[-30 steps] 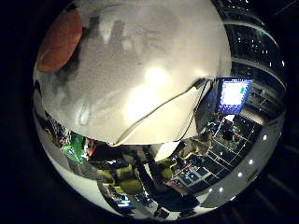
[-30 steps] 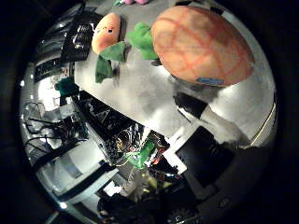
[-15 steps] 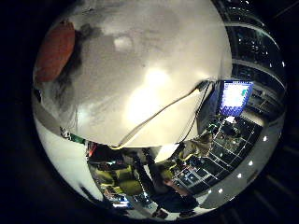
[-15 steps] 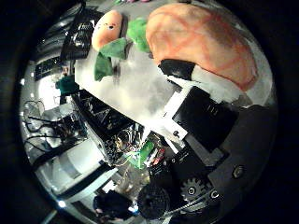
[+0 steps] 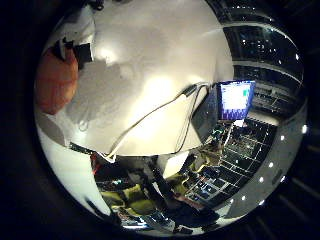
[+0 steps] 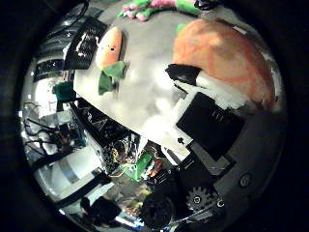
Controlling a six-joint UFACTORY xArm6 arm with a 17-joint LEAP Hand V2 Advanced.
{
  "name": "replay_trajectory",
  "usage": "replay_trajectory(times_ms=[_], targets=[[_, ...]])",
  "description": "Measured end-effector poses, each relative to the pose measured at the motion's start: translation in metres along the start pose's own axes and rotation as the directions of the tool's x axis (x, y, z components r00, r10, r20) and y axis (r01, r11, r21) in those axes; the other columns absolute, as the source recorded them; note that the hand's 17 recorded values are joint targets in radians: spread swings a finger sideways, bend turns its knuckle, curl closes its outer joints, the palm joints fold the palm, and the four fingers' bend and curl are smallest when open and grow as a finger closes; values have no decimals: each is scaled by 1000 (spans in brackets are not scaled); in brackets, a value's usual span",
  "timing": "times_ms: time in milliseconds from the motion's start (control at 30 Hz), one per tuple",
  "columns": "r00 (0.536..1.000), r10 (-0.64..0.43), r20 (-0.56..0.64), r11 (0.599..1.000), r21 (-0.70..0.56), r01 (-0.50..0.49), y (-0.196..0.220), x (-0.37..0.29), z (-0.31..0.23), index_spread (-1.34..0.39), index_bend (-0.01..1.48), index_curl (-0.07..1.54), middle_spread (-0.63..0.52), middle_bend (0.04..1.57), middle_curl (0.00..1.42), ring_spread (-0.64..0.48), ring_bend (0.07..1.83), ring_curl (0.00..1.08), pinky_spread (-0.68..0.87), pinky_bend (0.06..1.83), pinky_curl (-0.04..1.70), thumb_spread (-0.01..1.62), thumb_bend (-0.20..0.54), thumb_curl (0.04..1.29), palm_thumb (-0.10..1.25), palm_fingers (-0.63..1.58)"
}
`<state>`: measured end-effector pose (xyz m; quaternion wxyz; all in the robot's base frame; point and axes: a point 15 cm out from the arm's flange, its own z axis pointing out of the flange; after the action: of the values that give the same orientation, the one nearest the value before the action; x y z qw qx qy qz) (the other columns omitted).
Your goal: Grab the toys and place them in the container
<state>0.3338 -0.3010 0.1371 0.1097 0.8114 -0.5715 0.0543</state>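
Now the hand (image 6: 207,121) has dropped onto the big orange plush toy (image 6: 227,63), fingers curling in but not clamped yet; carrot toy (image 6: 108,48) untouched, grasp looks imminent

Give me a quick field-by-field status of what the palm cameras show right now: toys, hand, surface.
surface: white table
nearest toy: large orange plush with a darker criss-cross pattern, filling much of the thumb side view, so close to the palm
hand: hand, one black-tipped finger lying against the orange plush
grasp: fingers not seen closed round the plush
other toys: carrot plush with a face and green leaves lying on the table; pink and green plush at the table's far edge
container: not in view
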Motion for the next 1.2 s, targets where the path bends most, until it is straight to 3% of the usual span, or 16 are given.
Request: replay_trajectory(times_ms=[167,567,900,1033,1100,1133,1167,1200], targets=[[998,-4,65,1000,28,2,-25,-38,-49,-220,1137,702,-96,1308,654,-176,1420,605,-196,1292,774,844,-17,584,1041,1197],[977,-124,175,966,245,79,-150,-172,-206,-212,1156,698,-90,1339,627,-172,1451,597,-185,1216,928,853,-18,650,1044,1184],[954,-241,177,930,324,175,-217,-322,-247,-212,1151,695,-90,1352,617,-170,1458,589,-196,1153,1015,899,-25,656,1002,1183],[944,-282,170,910,360,206,-235,-371,-250,-229,1046,662,-106,1271,582,-175,1407,557,-254,1073,949,967,-37,586,930,1145],[937,-304,172,907,353,229,-238,-391,-246,-277,865,627,-138,1209,556,-196,1369,534,-330,1060,896,976,-37,560,903,1026],[934,-315,171,906,347,242,-238,-397,-244,-349,667,566,-173,1055,509,-232,1317,512,-395,1107,873,982,-30,546,898,685],[930,-324,170,904,345,252,-239,-402,-245,-394,684,624,-167,893,489,-217,1205,549,-302,1036,939,988,-31,529,888,69],[927,-335,170,903,341,263,-240,-406,-245,-448,608,527,-159,804,426,-184,1017,438,-201,958,858,991,-33,515,873,-65]])
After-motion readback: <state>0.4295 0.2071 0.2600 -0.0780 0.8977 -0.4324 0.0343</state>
